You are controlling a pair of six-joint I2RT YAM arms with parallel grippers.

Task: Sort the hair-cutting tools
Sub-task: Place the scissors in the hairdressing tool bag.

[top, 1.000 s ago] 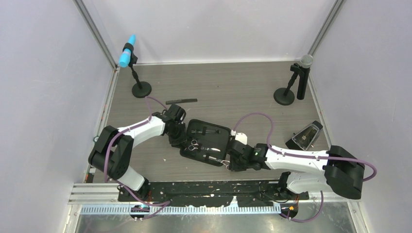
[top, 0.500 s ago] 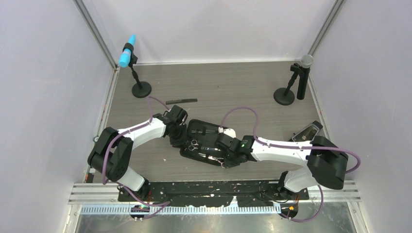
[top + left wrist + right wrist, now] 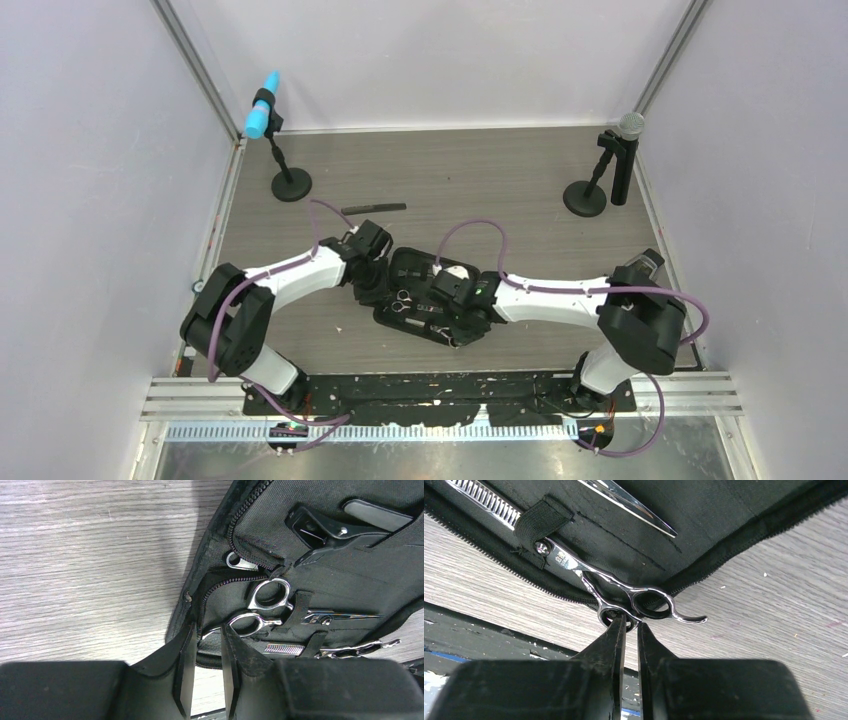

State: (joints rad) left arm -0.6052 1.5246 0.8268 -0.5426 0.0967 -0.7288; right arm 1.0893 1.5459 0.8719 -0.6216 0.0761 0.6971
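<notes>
The black zip case (image 3: 428, 272) lies open at the table's middle. Two silver scissors are strapped inside it. One pair (image 3: 270, 594) sits close to my left gripper (image 3: 207, 637), which is shut on the case's left zip edge (image 3: 200, 605). My right gripper (image 3: 630, 622) is shut on a ring handle of the other scissors (image 3: 589, 575) at the case's near edge. A black clip (image 3: 325, 530) lies in the case. The long black comb (image 3: 374, 209) lies on the table behind the case. In the top view, my left gripper (image 3: 374, 288) and right gripper (image 3: 453, 330) flank the case.
A blue-headed microphone (image 3: 265, 105) on a round base (image 3: 291, 185) stands at the back left. A grey-headed microphone (image 3: 626, 128) with its base (image 3: 585, 198) stands at the back right. A dark wedge-shaped object (image 3: 640, 268) lies at the right, behind my right arm. A black rail (image 3: 484, 630) runs along the table's near edge.
My right arm has swung left, bringing its gripper to the case's near edge and onto the scissors' ring. My left gripper stays on the case's left edge, shifted slightly.
</notes>
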